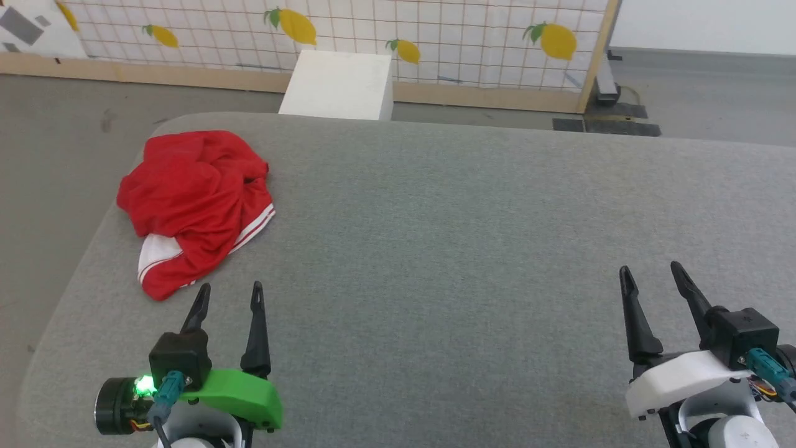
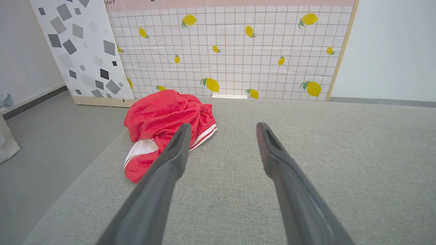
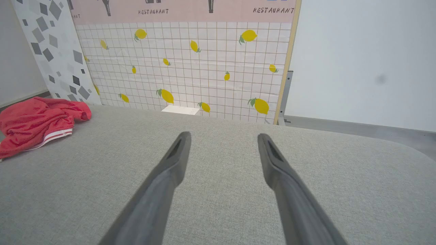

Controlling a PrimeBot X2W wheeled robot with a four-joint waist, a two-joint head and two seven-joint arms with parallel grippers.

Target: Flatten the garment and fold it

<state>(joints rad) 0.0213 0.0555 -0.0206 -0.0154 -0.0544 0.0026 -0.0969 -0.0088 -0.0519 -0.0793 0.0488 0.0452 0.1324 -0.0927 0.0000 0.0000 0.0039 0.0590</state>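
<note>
surface: grey fabric-covered table [image 1: 448,249], rounded corners | behind it: white block [image 1: 339,87] on the grey floor [image 1: 56,143], in front of a wood-framed white grid panel [image 1: 448,37] printed with lemons | left of that: board of grey and black squares [image 2: 81,51] | right: plain pale wall [image 3: 357,61], black mats [image 1: 606,126] on the floor

Garment [image 1: 196,199], upper left of head view: bright red, 1 white patch, red-white striped trim.
Table [image 1: 435,249]: plain grey woven cloth.
Back panel [image 1: 472,43]: white, thin brown grid, yellow lemons with green leaves.
Pink band [image 3: 184,10] above the grid: dark lettering.
Side panel [image 2: 78,44]: white, scattered grey and black squares.
Block [image 1: 339,84]: white.
Left gripper [image 1: 231,286]: black, green at its base.
Right gripper [image 1: 649,267]: black, white at its base.
</note>
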